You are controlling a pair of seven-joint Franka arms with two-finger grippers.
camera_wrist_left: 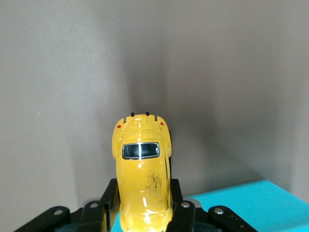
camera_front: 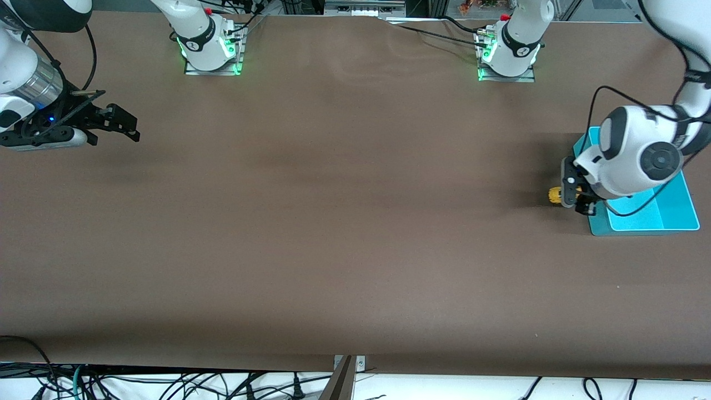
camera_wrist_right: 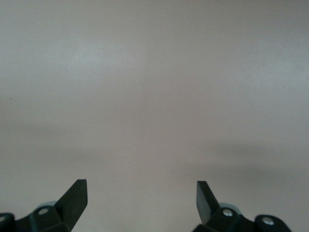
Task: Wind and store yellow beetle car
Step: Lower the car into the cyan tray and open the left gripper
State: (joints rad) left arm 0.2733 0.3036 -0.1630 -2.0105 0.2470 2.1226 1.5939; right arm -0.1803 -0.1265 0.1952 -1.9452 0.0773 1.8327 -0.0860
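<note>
Car (camera_wrist_left: 143, 183) yellow, tiny, clamped between the fingers (camera_wrist_left: 181, 212) of the left end effector (camera_front: 575, 194). In the front view the car (camera_front: 556, 195) pokes out of the grip toward the right arm's end of the table. It hangs above the table (camera_front: 344, 222), just beside the edge of the tray (camera_front: 675, 214); the wheels don't touch the table. Left wrist view: roof and dark window face the camera, black scuffs on the roof, teal tray corner (camera_wrist_left: 251, 203) beside the fingers. Tray teal, shallow, at the left arm's end of the table, partly hidden by the left arm's wrist. Right end effector (camera_front: 119, 125) waits over the right arm's end of the table, fingers (camera_wrist_right: 75, 198) spread wide with nothing between them, only bare brown table below.
</note>
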